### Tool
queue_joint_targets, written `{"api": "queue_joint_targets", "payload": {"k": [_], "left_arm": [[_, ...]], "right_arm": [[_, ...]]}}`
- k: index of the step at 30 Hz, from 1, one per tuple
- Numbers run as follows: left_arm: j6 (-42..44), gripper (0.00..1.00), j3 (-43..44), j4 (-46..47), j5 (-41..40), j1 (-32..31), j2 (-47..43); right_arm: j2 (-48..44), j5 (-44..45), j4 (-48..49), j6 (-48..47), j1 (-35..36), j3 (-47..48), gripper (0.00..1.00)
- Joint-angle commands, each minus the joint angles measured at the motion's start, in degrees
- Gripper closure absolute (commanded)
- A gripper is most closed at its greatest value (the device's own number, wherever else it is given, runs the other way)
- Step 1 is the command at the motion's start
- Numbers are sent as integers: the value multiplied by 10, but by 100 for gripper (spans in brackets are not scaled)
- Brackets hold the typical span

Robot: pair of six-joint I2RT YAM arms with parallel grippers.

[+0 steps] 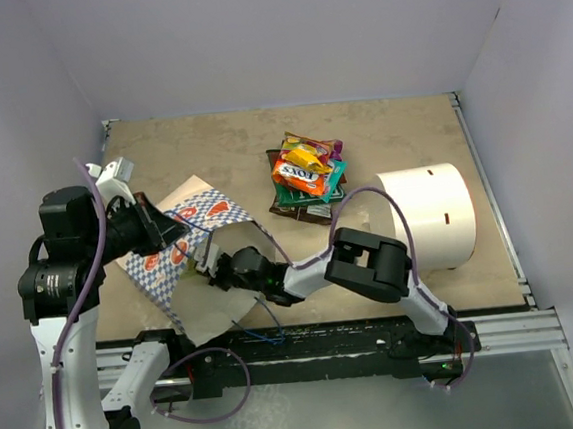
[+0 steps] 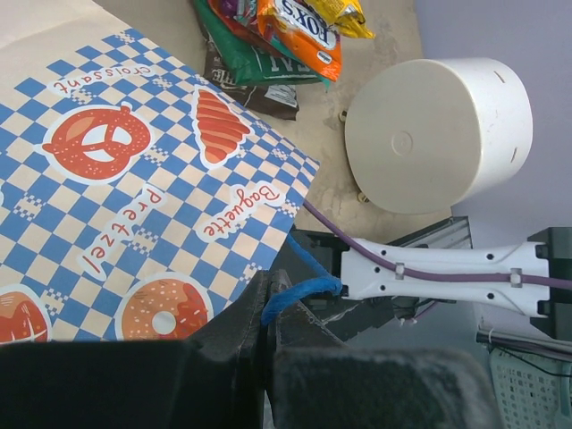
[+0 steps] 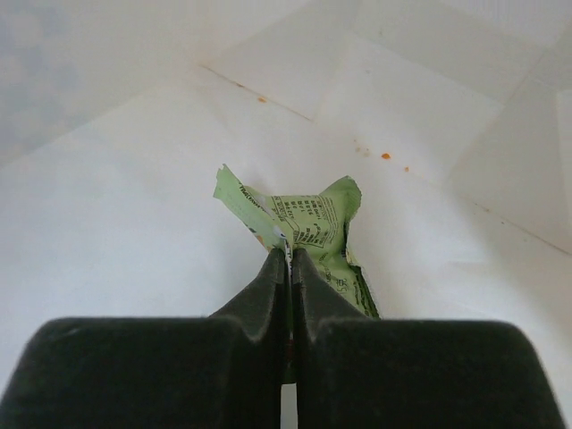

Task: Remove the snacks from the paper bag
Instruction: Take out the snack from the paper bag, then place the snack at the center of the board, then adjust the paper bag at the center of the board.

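left gripper (image 2: 267, 299) is pinched shut on the blue string handle (image 2: 304, 288), holding the paper bag (image 2: 134, 179) at the near-left of the table (image 1: 210, 141), mouth facing right. right gripper (image 3: 289, 257) is inside the bag, jaws closed on the crimped end of a light green packet (image 3: 317, 223). It may be the last one in there, but the wrist view only covers part of the interior.

The packet is light, thin, slick foil. The crimp seal is the right hold, but the bite is shallow, so it could slip. The bag is soft paper with sagging walls, and a fast pull may drag it.

The other snacks (image 1: 308, 177) are piled far-centre. The exit path to the right looks open. The white cylinder (image 1: 429, 217) sits just right of the pile, so leave it margin.
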Motion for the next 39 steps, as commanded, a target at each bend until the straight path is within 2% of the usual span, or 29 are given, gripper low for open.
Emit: {"api": "queue_joint_targets", "payload": {"k": [1,5,9,16,21,23,26,30,35,39], "left_arm": [[4,100,31,27,-3,-1,11],[-5,100,37,37,-11,-1,18],[-21,100,37,57,-7,-1,18],[-45,100,51,81,-20,-1,27],[-71,100,49,107,-25,-1,27],[-82,100,54,122,-21,-1,30],[-112,100,70,140,-11,-1,41],[-175,100,100,188,30,-1,61],[-262,100,102,309,71,-1,81],[-233,100,117,231,15,-1,83]], "right_arm": [[-94,-67,53,-12,0,-50,100],[-183,-115,44,-29,1,-131,100],[-306,-137,-31,-66,1,-189,100],[-579,-72,-228,-171,-2,-245,100],[-707,13,-341,-229,-12,-209,100],[-729,72,-353,-241,-26,-191,100],[-727,127,-352,-235,-89,-162,100],[-694,153,-348,-203,-171,-133,100],[-668,152,-332,-165,-225,-110,100],[-661,146,-325,-171,-236,-99,100]]}}
